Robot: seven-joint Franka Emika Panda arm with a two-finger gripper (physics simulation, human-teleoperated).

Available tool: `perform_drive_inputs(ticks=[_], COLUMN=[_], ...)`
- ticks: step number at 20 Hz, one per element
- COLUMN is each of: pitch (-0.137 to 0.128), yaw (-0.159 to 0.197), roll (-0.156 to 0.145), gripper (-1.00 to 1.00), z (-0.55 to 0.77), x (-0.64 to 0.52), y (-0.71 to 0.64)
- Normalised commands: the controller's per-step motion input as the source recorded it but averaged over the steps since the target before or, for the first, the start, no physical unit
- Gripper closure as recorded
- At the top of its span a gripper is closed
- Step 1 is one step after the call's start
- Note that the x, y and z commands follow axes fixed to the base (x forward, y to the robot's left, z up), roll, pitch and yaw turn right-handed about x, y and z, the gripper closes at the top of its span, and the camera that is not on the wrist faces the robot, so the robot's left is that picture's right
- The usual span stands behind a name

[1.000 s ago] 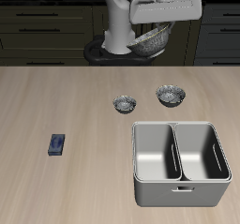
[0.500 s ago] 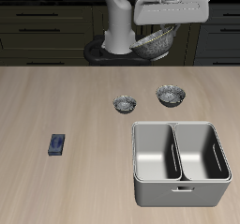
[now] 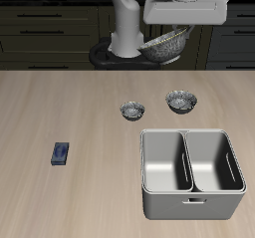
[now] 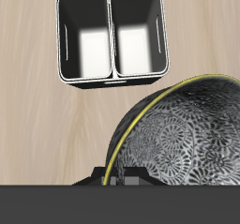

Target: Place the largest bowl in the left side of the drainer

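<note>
The end effector (image 3: 171,33) hangs high above the table's back edge, clamped on the rim of the largest round silvery-grey bowl with a speckled patterned inside (image 3: 163,46). The bowl is tipped moderately, its opening facing mostly up rather than sideways. The light wooden plank table (image 3: 70,108) stands before dark cabinets (image 3: 40,28). The light grey metal two-compartment drainer (image 3: 192,172) sits near the front, long axis running nine to three o'clock. Two smaller speckled bowls (image 3: 132,110) (image 3: 181,101) rest at its twelve o'clock. One small blue block (image 3: 61,153) lies well apart, at nine o'clock.
</note>
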Motion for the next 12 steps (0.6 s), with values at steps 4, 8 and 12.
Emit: perform_drive_inputs(ticks=[4,8,12], pitch=[0.015,0.013,0.012], yaw=[-0.023,-0.007,0.000], roll=[0.004,0.015,0.006], gripper=[1.00,1.00,1.00], z=[0.06,0.03,0.02], x=[0.24,0.18,0.11], y=[0.16,0.15,0.16])
